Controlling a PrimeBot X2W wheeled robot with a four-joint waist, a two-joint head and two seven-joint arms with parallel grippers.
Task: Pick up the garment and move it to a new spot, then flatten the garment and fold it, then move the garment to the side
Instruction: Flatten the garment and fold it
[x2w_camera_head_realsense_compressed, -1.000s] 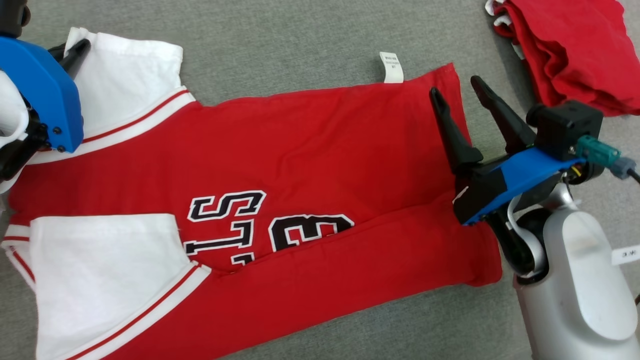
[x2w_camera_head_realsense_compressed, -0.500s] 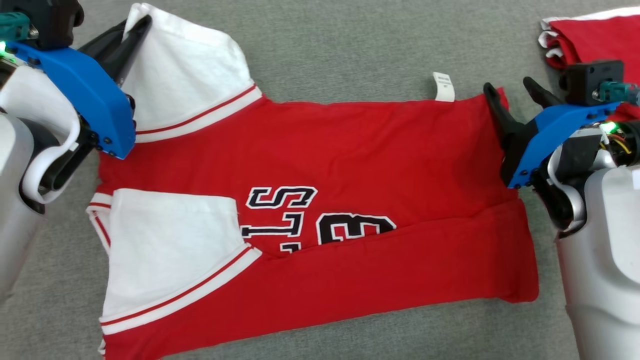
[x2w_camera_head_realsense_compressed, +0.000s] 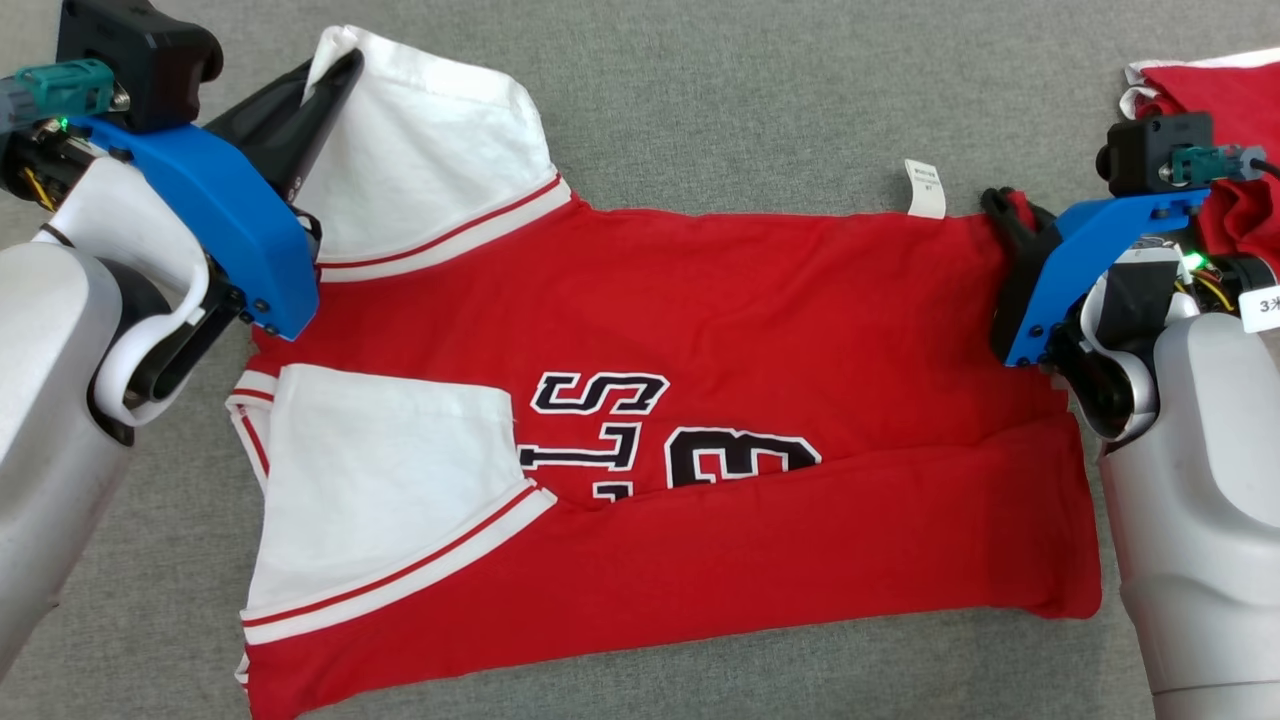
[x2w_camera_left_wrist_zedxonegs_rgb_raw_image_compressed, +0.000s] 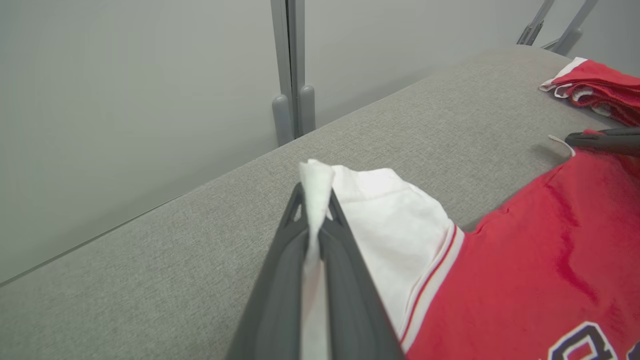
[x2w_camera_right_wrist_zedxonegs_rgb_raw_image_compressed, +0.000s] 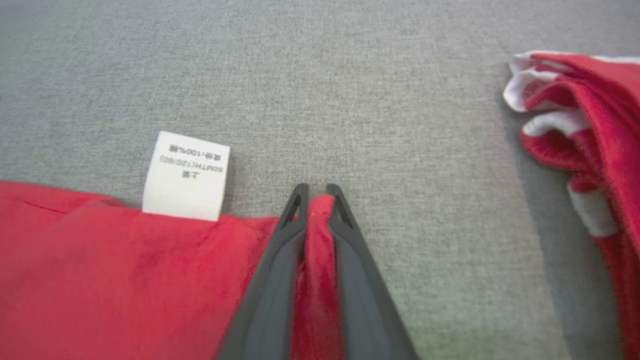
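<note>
The garment (x2w_camera_head_realsense_compressed: 700, 330) is a red jersey with white sleeves and black lettering, lying across the grey surface with its near edge folded over. My left gripper (x2w_camera_head_realsense_compressed: 340, 70) is shut on the far white sleeve (x2w_camera_left_wrist_zedxonegs_rgb_raw_image_compressed: 390, 220), and white cloth shows pinched between its fingers (x2w_camera_left_wrist_zedxonegs_rgb_raw_image_compressed: 280, 280). My right gripper (x2w_camera_head_realsense_compressed: 1000, 205) is closing on the far red hem corner (x2w_camera_right_wrist_zedxonegs_rgb_raw_image_compressed: 317, 240), beside a white care label (x2w_camera_right_wrist_zedxonegs_rgb_raw_image_compressed: 185, 175).
A second pile of red and white clothing (x2w_camera_head_realsense_compressed: 1220, 110) lies at the far right, close behind my right gripper. The grey padded surface (x2w_camera_head_realsense_compressed: 720, 110) stretches beyond the jersey, and its far edge (x2w_camera_left_wrist_zedxonegs_rgb_raw_image_compressed: 150, 205) meets a pale wall.
The right gripper has come down onto the far hem corner and is closing on it. The left gripper stays shut on the sleeve. The head camera has shifted, so the whole picture slid.
</note>
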